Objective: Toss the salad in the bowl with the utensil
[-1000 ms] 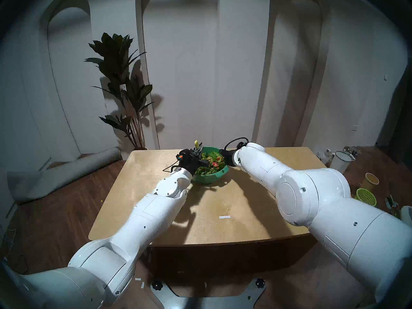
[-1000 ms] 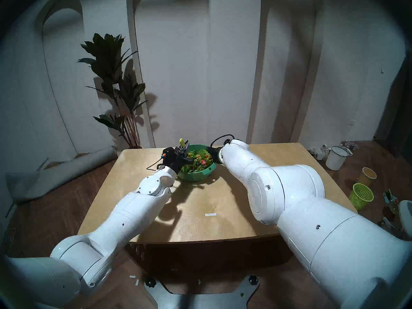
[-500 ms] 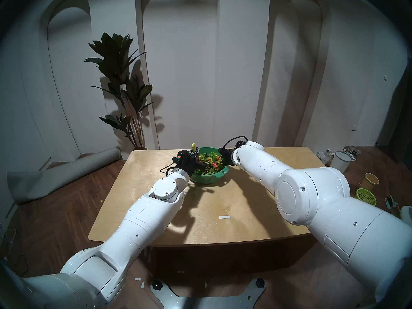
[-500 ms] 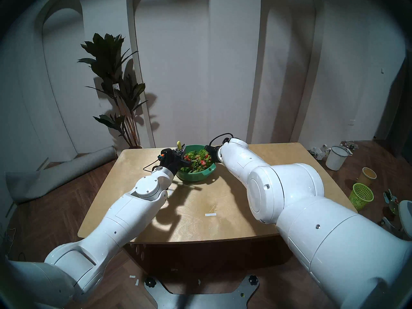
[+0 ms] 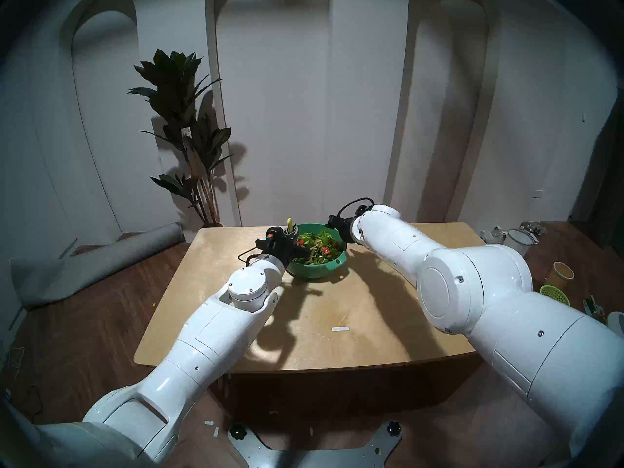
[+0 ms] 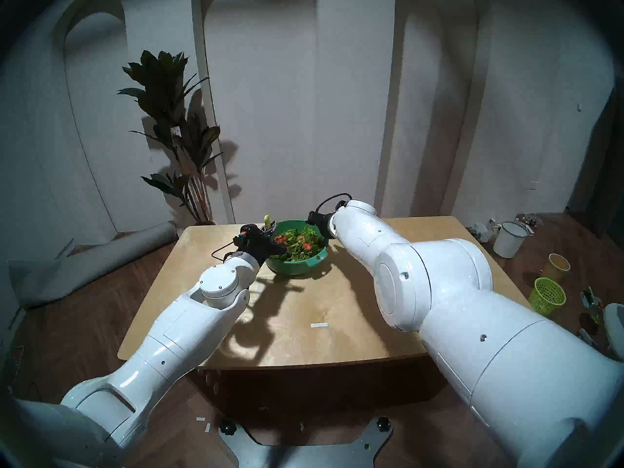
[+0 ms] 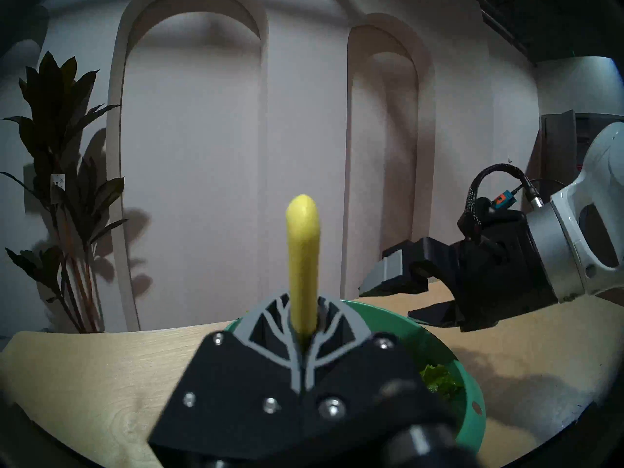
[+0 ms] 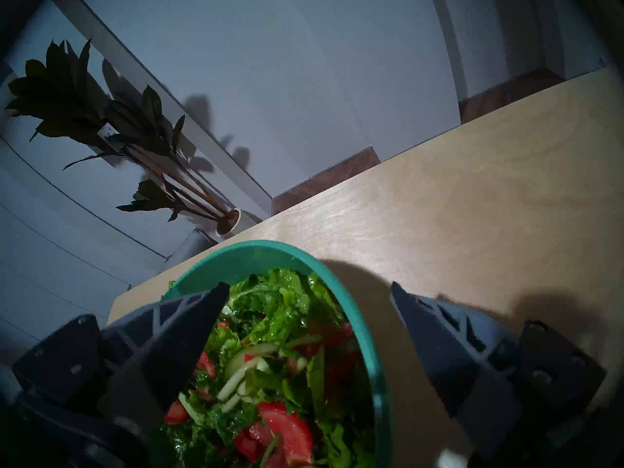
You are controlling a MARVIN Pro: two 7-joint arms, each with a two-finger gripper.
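Note:
The teal-green bowl stands near the table's far edge, holding the salad of green leaves and red tomato pieces. My left gripper is at the bowl's left rim, shut on the yellow-green utensil. The utensil's handle end sticks up above the fingers, and its lower end is hidden. My right gripper is open at the bowl's right rim. One of its fingers hangs over the salad and the other is outside the bowl. Neither finger touches the rim.
A white tape strip lies on the wooden table. A plant and a rolled mat are off the far left corner. A lime-green basket, a cup and a white bucket sit on the floor to the right.
My right gripper has opened, let go of the bowl's rim and risen a little. My left gripper has moved the utensil a little leftward at the bowl's left rim.

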